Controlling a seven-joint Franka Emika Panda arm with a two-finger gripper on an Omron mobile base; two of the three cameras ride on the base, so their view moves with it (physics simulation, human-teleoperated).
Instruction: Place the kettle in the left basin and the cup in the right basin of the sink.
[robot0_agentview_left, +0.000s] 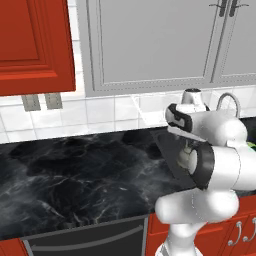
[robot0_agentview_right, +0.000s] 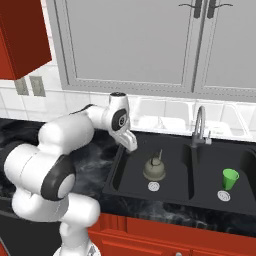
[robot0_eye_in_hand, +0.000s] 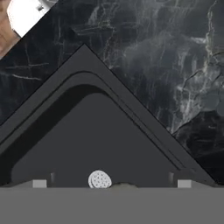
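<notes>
Kettle (robot0_agentview_right: 154, 169) sits upright in the wide left basin (robot0_agentview_right: 130, 170) of the black sink (robot0_agentview_right: 150, 197), just at 12 o'clock of its silver drain (robot0_agentview_right: 154, 186); green cup (robot0_agentview_right: 230, 178) stands upright in the narrow right basin (robot0_agentview_right: 207, 175), at 1 o'clock of that basin's drain (robot0_agentview_right: 224, 196); hand (robot0_agentview_right: 129, 141) hovers open and empty above the left basin's near-left corner, at 10 o'clock of the kettle, apart from it; faucet (robot0_agentview_right: 199, 125) rises between the 2 basins; marbled black desk (robot0_agentview_left: 75, 175) surrounds the sink.

Beige-grey kettle (robot0_agentview_right: 154, 169) and bright green cup (robot0_agentview_right: 229, 178) in black sink (robot0_agentview_right: 116, 172); counter (robot0_agentview_right: 95, 167) black, white-veined marble.
</notes>
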